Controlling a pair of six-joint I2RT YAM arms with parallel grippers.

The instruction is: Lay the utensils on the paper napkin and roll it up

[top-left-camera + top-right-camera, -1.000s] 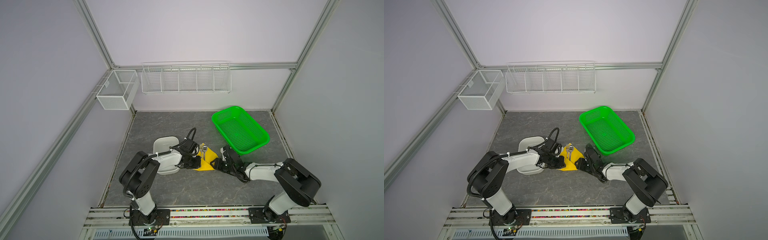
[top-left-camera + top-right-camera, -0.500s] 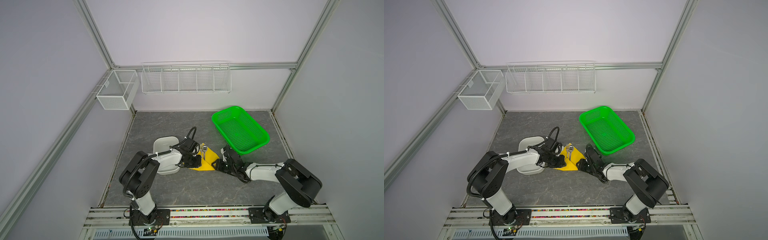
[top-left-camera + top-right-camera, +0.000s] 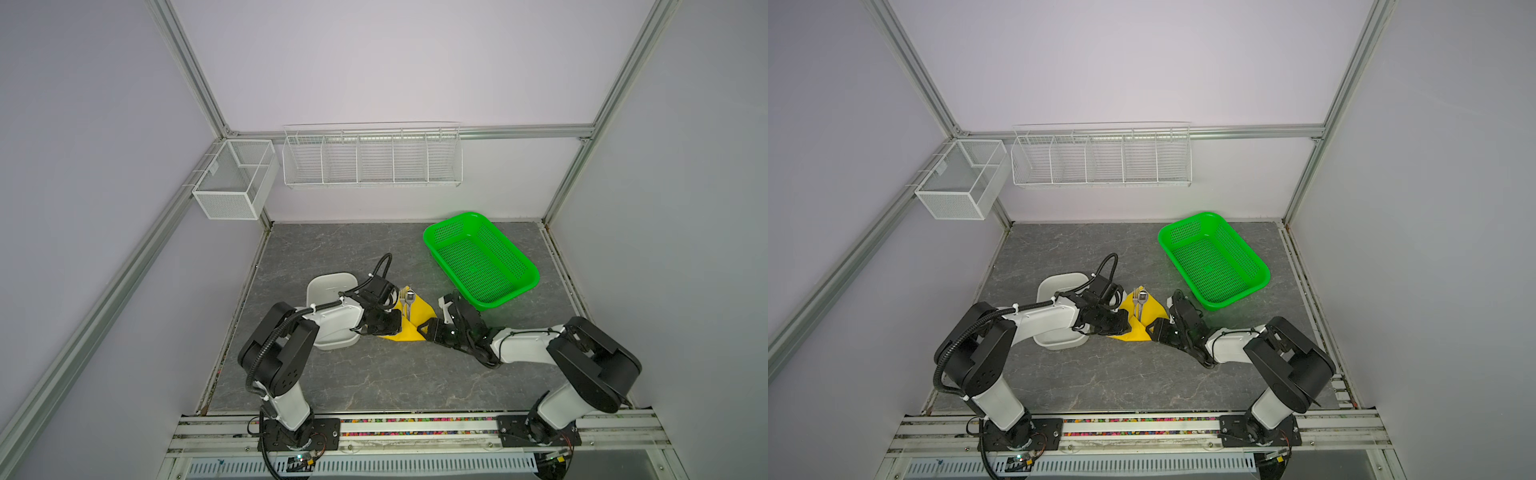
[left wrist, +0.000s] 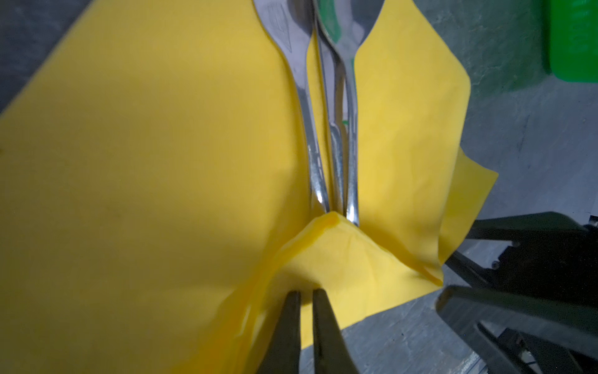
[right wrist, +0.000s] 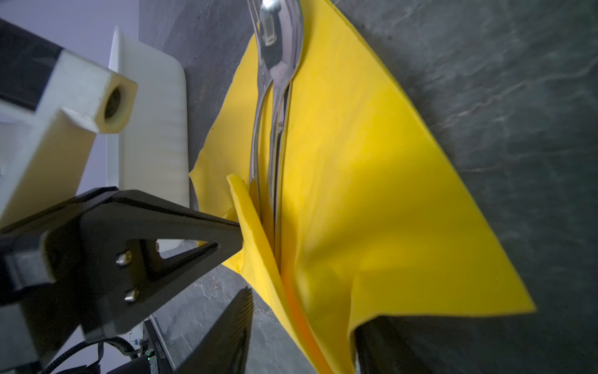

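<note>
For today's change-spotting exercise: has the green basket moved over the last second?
No. In both top views the basket sits where it did, below the right end of the wall rack.

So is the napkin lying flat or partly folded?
Partly folded: one corner of the paper napkin is raised over the utensils, pinched by the left hand; the rest lies spread.

In the left wrist view the utensils [image 4: 299,77] lose their heads past the picture's edge, and their handle ends vanish under a raised fold of the paper napkin [image 4: 145,162]. The green basket [image 4: 576,39] shows only a blurred corner. In both top views the left arm covers part of the white tray [image 3: 328,286]. The napkin hides most of one right gripper [image 5: 302,311] finger.
</note>
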